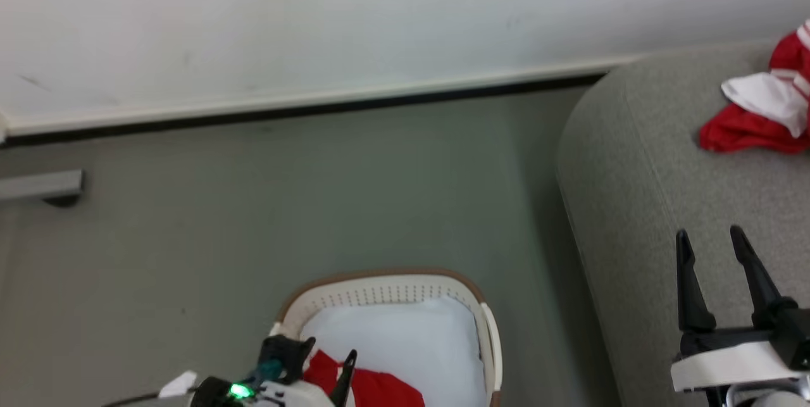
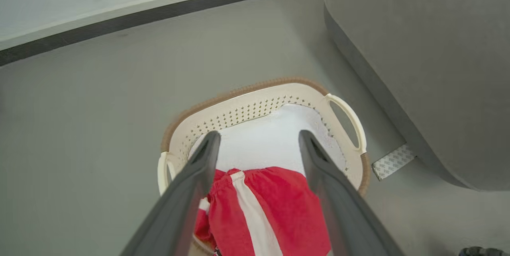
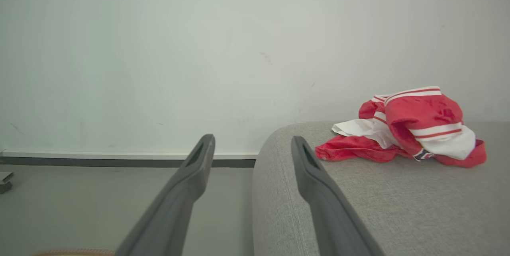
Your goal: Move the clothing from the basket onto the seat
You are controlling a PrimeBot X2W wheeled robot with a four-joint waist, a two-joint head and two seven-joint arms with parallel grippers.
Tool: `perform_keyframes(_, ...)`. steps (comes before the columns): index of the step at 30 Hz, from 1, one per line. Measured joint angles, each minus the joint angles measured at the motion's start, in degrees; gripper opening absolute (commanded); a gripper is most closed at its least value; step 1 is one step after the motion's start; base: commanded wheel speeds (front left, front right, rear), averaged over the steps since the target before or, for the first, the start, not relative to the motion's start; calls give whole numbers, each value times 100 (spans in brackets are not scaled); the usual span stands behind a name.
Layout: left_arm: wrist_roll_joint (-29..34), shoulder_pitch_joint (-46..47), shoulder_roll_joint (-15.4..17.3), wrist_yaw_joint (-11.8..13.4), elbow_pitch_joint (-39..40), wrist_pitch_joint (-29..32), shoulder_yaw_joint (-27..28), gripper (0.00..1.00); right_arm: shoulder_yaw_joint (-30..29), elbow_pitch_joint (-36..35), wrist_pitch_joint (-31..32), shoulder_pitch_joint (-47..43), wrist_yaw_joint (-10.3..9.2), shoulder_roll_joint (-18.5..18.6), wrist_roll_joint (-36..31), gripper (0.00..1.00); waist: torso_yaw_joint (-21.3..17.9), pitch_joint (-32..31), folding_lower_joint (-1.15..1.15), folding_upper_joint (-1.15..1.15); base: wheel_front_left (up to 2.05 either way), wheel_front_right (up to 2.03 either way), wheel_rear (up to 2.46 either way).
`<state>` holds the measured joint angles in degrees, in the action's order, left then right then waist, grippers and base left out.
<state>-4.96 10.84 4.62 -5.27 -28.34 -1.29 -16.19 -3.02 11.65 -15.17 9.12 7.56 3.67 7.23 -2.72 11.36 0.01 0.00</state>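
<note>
The grey sofa (image 1: 664, 192) sits on the right, and the basket (image 2: 255, 90) stands on the floor (image 1: 316, 192) just beside it, with a white liner (image 2: 271, 140) inside. One red-and-white garment (image 3: 414, 128) lies crumpled on the sofa cushion. A second red garment (image 2: 287, 204) is bunched at the basket's near end. The left hand (image 2: 259, 134) hovers over it, fingers spread, perhaps not touching. The right hand (image 1: 709, 233) is spread and empty above the sofa.

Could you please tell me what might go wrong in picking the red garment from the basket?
The open left claw hangs over the red garment, which lies on the white liner: a deep pinch may lift both.
The garment sits by the robot-side rim of the basket: the fingers could catch that rim and tip it.
</note>
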Motion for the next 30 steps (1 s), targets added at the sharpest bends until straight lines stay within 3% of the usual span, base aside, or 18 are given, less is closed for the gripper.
perform_keyframes(9,208,961,35,-83,-1029,839,-419,100,143,-231,-1,543,0,-37,57,100,-343,1074,0,0,0,0,0)
perform_keyframes(16,502,1689,299,-109,-1795,1344,-642,100,267,-432,-1,923,-1,-62,261,100,-655,1850,1,0,0,0,0)
perform_keyframes(30,781,3015,642,-111,-2746,1737,-902,100,508,-927,-1,1329,0,-68,995,100,-1077,3367,0,0,0,0,0)
